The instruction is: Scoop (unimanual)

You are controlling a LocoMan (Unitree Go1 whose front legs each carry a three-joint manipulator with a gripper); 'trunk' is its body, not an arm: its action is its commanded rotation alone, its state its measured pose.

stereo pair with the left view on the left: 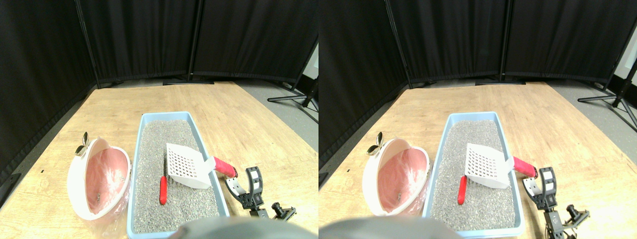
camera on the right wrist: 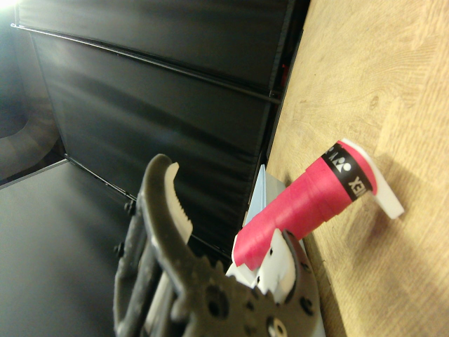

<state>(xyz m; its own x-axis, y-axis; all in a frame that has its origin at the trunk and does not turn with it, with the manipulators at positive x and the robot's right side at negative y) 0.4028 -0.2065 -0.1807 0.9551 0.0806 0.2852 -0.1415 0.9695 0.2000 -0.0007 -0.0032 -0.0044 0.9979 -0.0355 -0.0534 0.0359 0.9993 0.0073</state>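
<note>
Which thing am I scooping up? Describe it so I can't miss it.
Find the blue litter tray of grey granules on the wooden table. On the granules, left of the white slotted scoop, lies a small red stick, the only red thing on the litter itself.

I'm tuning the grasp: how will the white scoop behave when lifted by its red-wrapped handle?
The scoop looks like rigid slotted plastic, probably light. Its broad pan sits far from the wrapped handle, so it may droop or twist. The tape wrap likely improves grip for the right gripper.
</note>
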